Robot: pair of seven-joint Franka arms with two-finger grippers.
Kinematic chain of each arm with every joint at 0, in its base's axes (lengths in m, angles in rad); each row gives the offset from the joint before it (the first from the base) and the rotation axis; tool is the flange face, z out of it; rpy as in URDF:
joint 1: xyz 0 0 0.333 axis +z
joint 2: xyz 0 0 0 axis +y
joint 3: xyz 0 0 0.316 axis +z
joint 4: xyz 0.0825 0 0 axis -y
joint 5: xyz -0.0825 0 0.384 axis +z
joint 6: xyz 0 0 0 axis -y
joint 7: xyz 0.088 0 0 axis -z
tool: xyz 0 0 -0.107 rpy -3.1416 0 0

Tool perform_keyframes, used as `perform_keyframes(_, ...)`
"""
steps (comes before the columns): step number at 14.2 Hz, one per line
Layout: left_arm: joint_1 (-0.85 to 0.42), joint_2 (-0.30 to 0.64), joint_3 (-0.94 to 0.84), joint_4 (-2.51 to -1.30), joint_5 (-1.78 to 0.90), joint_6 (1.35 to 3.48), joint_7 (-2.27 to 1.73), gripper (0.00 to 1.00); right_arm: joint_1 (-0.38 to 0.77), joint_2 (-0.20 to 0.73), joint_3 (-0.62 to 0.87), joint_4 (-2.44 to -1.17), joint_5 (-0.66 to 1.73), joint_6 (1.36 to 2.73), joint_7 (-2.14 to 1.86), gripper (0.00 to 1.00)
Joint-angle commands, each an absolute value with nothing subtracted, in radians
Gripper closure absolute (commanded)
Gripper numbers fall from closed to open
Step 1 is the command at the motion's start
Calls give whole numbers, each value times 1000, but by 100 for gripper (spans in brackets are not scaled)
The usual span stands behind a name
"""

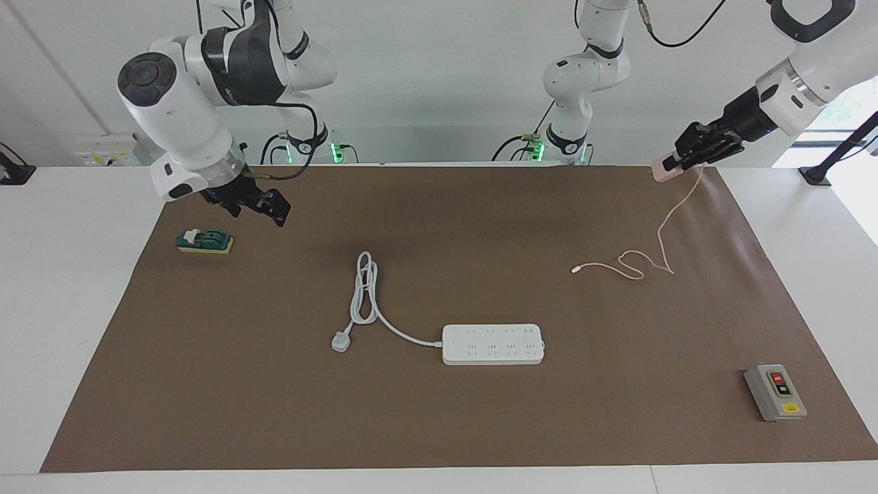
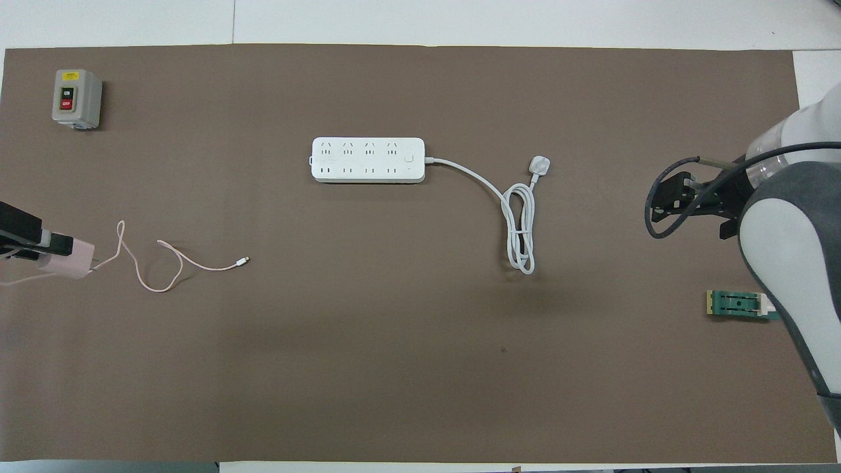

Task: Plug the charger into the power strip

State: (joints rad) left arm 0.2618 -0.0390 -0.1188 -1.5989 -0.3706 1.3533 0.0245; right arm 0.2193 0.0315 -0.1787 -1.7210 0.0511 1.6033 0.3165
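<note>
While the left gripper [image 1: 675, 162] clamps the pink charger [image 1: 664, 169] high over the mat's edge w/ cable [image 1: 641, 257] trailing, well apart from the power strip [image 1: 493, 344], nothing's plugged in; right gripper [image 1: 264, 204], open & empty, hangs near the green switch block [image 1: 204, 241].

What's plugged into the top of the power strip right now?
Nothing: the power strip shows two rows of bare sockets. The charger is up in the left tool, over the mat's edge. What lies under the strip is hidden.
</note>
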Motion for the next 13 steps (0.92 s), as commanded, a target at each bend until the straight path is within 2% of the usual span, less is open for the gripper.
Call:
perform_keyframes(1, 203, -41, -127, -1572, -257, 1341, -15, 100, 193, -14, -166, -1759, 19, 1603, 288, 0)
perform_keyframes(5, 187, -101, -129, -1586, -218, 1429, -57, 100, 166, -25, -166, -1752, -6, 1597, 288, 0)
perform_keyframes(8, 178, -109, -129, -1577, -175, 1434, -101, 100, 161, -25, -169, -1753, -5, 1586, 299, 0)
perform_keyframes(10, 163, -106, -149, -1577, -144, 1430, -319, 100, 160, -18, -170, -1740, -5, 1562, 299, 0)
perform_keyframes(13, 150, -97, -156, -1577, -149, 1430, -565, 100, 146, -18, -228, -1743, 55, 1615, 141, 0)
